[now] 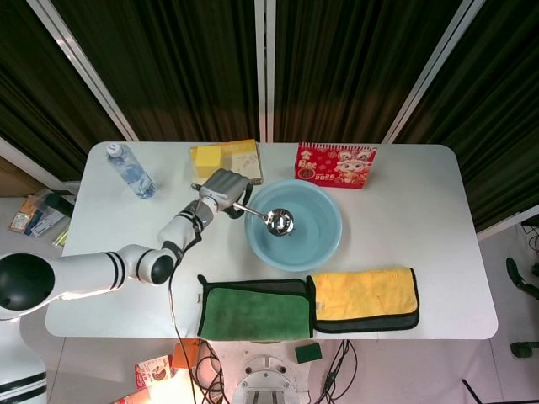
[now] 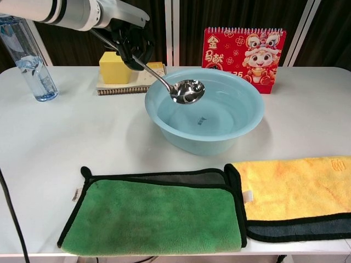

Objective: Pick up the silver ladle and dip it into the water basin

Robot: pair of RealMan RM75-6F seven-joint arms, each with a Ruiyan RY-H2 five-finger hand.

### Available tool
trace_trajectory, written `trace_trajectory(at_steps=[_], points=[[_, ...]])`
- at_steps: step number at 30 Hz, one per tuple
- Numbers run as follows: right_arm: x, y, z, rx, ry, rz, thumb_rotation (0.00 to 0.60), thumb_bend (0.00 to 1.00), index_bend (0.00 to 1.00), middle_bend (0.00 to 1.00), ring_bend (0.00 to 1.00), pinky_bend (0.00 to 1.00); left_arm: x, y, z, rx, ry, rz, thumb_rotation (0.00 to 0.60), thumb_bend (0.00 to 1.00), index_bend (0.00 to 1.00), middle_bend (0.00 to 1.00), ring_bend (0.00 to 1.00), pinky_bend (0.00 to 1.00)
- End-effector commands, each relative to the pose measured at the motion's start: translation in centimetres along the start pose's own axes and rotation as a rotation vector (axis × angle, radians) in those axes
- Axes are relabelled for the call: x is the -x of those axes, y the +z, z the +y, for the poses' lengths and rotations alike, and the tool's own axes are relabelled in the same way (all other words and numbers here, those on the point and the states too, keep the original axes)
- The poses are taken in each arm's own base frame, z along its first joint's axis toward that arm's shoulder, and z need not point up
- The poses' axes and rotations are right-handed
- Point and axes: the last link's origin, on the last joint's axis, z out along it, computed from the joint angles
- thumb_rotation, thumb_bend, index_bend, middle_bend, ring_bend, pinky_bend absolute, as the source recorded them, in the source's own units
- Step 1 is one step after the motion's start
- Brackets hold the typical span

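Note:
My left hand (image 1: 221, 190) (image 2: 131, 41) grips the handle of the silver ladle (image 1: 279, 220) (image 2: 186, 91). Its handle slopes down to the right, and its bowl hangs inside the rim of the light blue water basin (image 1: 327, 244) (image 2: 249, 120), over the left part of the water. Whether the bowl touches the water cannot be told. The basin stands in the middle of the white table. My right hand is in neither view.
A water bottle (image 1: 130, 171) (image 2: 26, 61) stands at the back left. A yellow block (image 1: 208, 160) (image 2: 114, 67) lies on a notebook (image 1: 247, 164) behind the hand. A red calendar (image 1: 335, 164) (image 2: 244, 49) stands behind the basin. Green (image 1: 255, 310) (image 2: 153, 220) and yellow (image 1: 366, 295) (image 2: 299, 189) cloths lie at the front.

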Motion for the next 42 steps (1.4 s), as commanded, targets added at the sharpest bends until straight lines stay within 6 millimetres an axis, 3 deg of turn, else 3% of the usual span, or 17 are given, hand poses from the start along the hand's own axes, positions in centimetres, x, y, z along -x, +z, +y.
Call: trace_trajectory(at_steps=[1, 25, 42], points=[[0.1, -0.1, 0.1, -0.001, 0.002, -0.001, 0.6, 0.29, 0.0, 0.0, 0.0, 0.0, 1.0, 0.5, 0.7, -0.031, 0.086, 0.003, 0.6, 0.37, 0.83, 0.83, 0.84, 0.88], [0.2, -0.1, 0.9, 0.012, 0.006, 0.003, 0.6, 0.29, 0.0, 0.0, 0.0, 0.0, 3.1, 2.6, 3.8, -0.067, 0.246, 0.095, 0.6, 0.38, 0.84, 0.83, 0.85, 0.89], [0.0, -0.2, 1.1, 0.014, 0.005, 0.005, 0.6, 0.29, 0.0, 0.0, 0.0, 0.0, 4.1, 3.1, 4.5, -0.074, 0.263, 0.065, 0.6, 0.38, 0.86, 0.83, 0.85, 0.89]])
